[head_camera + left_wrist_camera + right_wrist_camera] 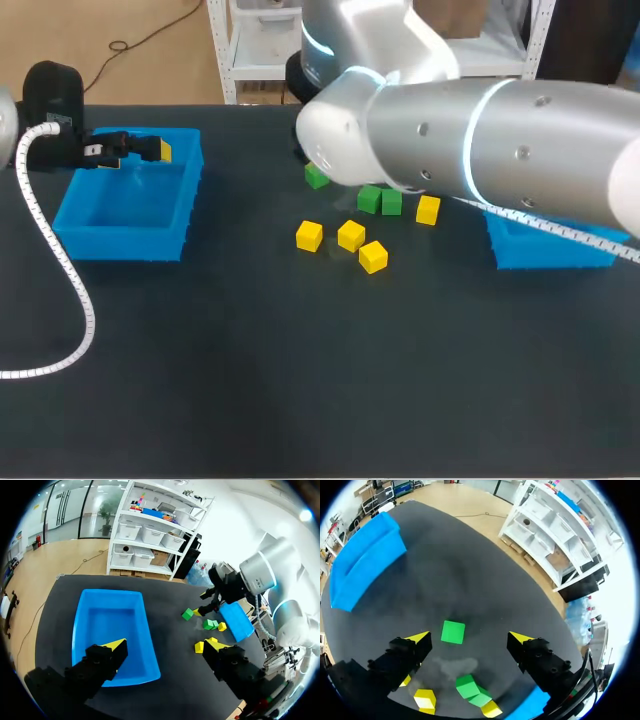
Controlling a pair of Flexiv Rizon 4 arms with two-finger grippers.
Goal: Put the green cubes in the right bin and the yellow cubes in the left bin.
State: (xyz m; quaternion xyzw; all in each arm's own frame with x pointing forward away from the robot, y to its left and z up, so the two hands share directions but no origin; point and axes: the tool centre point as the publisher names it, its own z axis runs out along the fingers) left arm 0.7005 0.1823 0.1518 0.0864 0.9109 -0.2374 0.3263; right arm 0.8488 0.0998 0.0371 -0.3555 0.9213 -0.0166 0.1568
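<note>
Left end effector (165, 647) splayed over bin (107, 620) — right end effector (470, 639) splayed over green cube (453, 632).

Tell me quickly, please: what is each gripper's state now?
Left gripper: jaws open, empty, over the left bin.
Right gripper: jaws open, empty, over a green cube.

Four yellow cubes (309, 236) (351, 235) (373, 256) (428, 210), three green cubes (317, 177) (369, 199) (391, 202)
</note>
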